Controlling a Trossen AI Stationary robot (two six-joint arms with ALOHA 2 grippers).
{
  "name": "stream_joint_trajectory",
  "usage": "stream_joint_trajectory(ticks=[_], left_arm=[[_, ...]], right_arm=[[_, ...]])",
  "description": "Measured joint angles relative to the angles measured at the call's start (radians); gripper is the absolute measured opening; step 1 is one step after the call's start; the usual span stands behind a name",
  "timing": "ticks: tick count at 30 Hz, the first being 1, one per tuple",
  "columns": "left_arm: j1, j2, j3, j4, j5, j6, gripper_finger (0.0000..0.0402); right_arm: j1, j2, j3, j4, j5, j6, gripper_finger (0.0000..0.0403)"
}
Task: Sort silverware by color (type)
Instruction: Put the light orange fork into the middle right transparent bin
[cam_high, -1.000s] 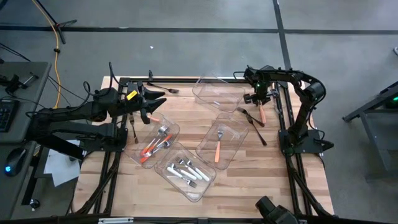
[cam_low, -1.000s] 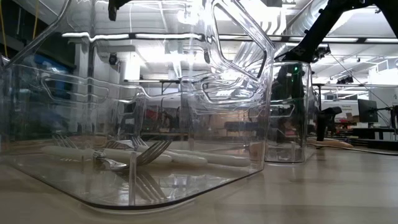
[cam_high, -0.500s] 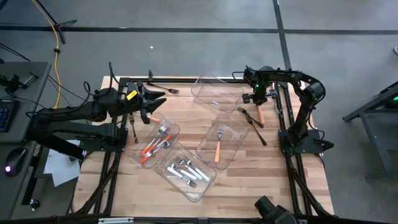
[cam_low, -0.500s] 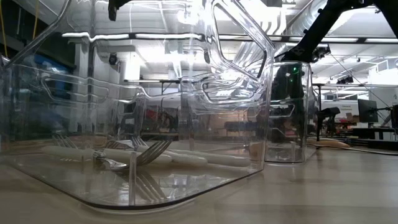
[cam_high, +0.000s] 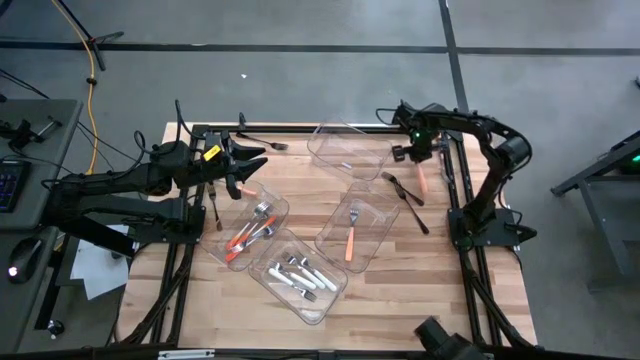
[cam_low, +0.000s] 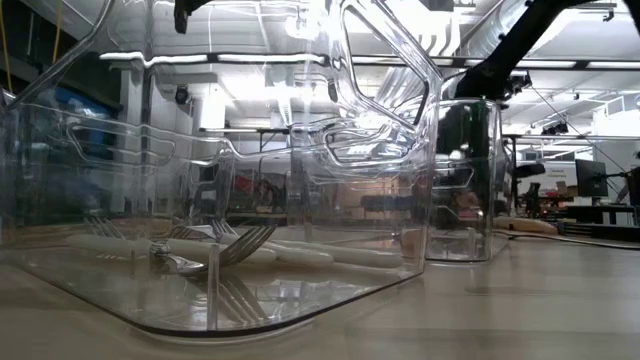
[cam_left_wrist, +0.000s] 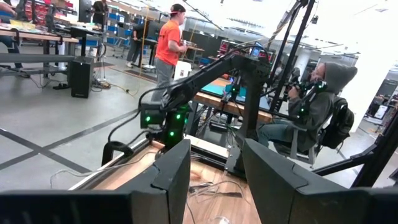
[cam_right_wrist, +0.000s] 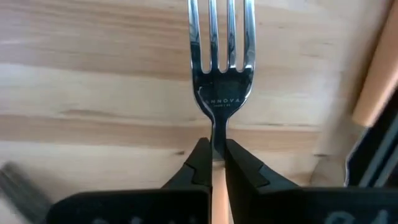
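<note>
A robotics lab or workshop: workbenches (cam_left_wrist: 37, 38) and blue shelving (cam_left_wrist: 118, 25) on a bare concrete floor (cam_left_wrist: 56, 124), a seated person (cam_left_wrist: 311, 112) nearby (another standing), ceiling striplights (cam_low: 290, 60) overhead.

Clear plastic bin (cam_low: 300, 150) close up, white-handled forks (cam_low: 215, 250) inside, wooden table (cam_low: 520, 300)

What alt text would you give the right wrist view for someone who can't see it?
The right gripper is shut on the neck of a fork with an orange handle, tines pointing away over the wooden table. Another orange handle crosses one corner of the picture.
</note>
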Motion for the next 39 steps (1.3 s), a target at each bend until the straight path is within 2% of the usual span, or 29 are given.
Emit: stream_joint_trajectory(ticks=[6, 10, 14, 19, 25, 32, 35, 39], left_arm=[[0.0, 0.0, 0.0, 0.0, 0.0, 0.0, 0.0136], [0.0, 0.0, 0.0, 0.0, 0.0, 0.0, 0.0136], [0.0, 0.0, 0.0, 0.0, 0.0, 0.0, 0.0136], [0.0, 0.0, 0.0, 0.0, 0.0, 0.001, 0.0136], [0.0, 0.0, 0.0, 0.0, 0.0, 0.001, 0.0136], [0.0, 0.013, 0.0, 0.026, 0.003, -0.001, 0.0136], [0.0, 0.046, 0.0, 0.107, 0.066, -0.022, 0.0136], [0.0, 0.094, 0.001, 0.178, 0.169, 0.024, 0.0136]], right_arm=[[-0.019, -0.132, 0.0, -0.011, 0.001, -0.002, 0.0005], [-0.023, -0.265, 0.0, 0.003, 0.0, -0.034, 0.0005], [0.019, -0.424, -0.001, 0.054, -0.02, -0.055, 0.0005], [0.153, -0.629, -0.059, 0.243, -0.053, -0.003, 0.0005], [0.416, -0.803, -0.195, 0.61, -0.048, 0.115, 0.0005], [0.715, -0.8, -0.232, 0.971, -0.022, 0.088, 0.0005], [0.798, -0.757, -0.198, 1.043, -0.023, 0.032, 0.0005], [0.852, -0.707, -0.139, 1.045, -0.021, -0.017, 0.0005]])
